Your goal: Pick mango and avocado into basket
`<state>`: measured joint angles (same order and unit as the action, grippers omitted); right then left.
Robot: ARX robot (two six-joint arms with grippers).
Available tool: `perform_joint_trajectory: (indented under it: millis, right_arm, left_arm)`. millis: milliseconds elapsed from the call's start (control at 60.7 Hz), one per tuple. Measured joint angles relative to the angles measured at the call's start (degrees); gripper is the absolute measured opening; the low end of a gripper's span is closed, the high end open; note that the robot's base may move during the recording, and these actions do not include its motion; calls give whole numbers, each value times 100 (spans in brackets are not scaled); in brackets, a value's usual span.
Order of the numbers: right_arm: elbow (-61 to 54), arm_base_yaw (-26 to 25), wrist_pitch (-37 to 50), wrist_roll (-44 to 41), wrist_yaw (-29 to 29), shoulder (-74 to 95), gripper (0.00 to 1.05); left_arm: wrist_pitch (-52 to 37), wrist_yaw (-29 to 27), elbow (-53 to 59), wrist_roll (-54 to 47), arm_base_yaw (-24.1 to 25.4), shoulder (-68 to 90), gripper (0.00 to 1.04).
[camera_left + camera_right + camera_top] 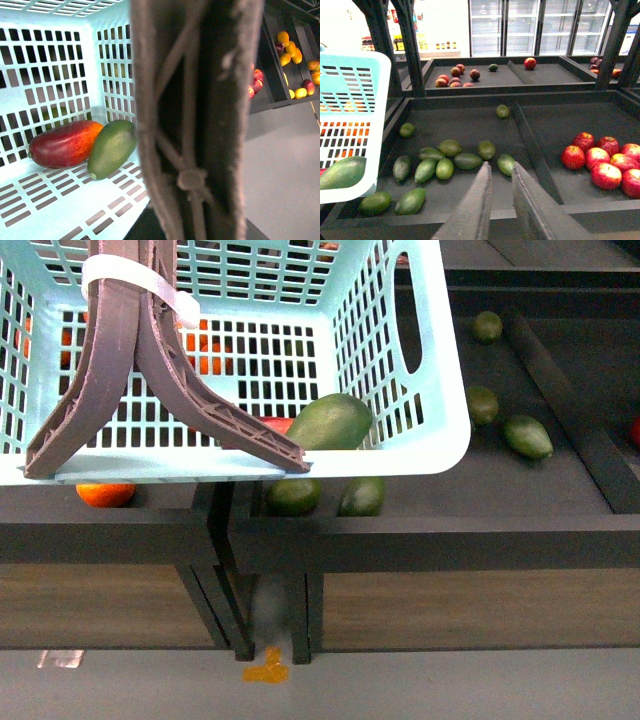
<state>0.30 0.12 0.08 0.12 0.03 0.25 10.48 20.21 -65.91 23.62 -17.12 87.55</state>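
Note:
The light teal basket point(440, 390) hangs lifted in front of the produce shelves, held by its thin white handle point(130, 278). My left gripper is shut on the basket's handle point(200, 125); its fingers are in plain view around the handle. Inside the basket lie the red-orange mango point(65, 144) and the dark green avocado point(111, 148), touching side by side. The avocado point(330, 422) also shows in front of the lattice, with a sliver of the mango point(275, 424) beside it. My right gripper point(501, 167) is shut and empty above the avocado bin.
Loose avocados point(450, 148) lie in the dark bin point(465, 200) below the basket. Red apples point(605, 160) fill the neighbouring bin past a divider point(530, 145). Oranges point(105, 494) sit under the basket's left side. More fruit bins point(470, 75) and glass-door fridges stand behind.

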Motion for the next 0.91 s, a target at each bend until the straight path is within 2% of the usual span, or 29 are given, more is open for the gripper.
perform_joint_trajectory:
  millis: [66, 214, 313, 428, 511, 906]
  right_arm:
    - [0, 0, 0, 2, 0, 0, 34]
    - [0, 0, 0, 0, 0, 0, 59]
    - [0, 0, 0, 2, 0, 0, 82]
    - [0, 0, 0, 7, 0, 0, 99]
    - [0, 0, 0, 4, 0, 0, 96]
    - [2, 2, -17, 4, 9, 0, 97]
  left_arm:
    - [0, -2, 0, -4, 0, 0, 6]
    - [0, 0, 0, 0, 0, 0, 6]
    - [0, 0, 0, -2, 0, 0, 6]
    - [0, 0, 0, 0, 0, 0, 6]
    - [0, 31, 0, 7, -2, -2, 6]
    - [0, 103, 0, 9, -59, 0, 6]
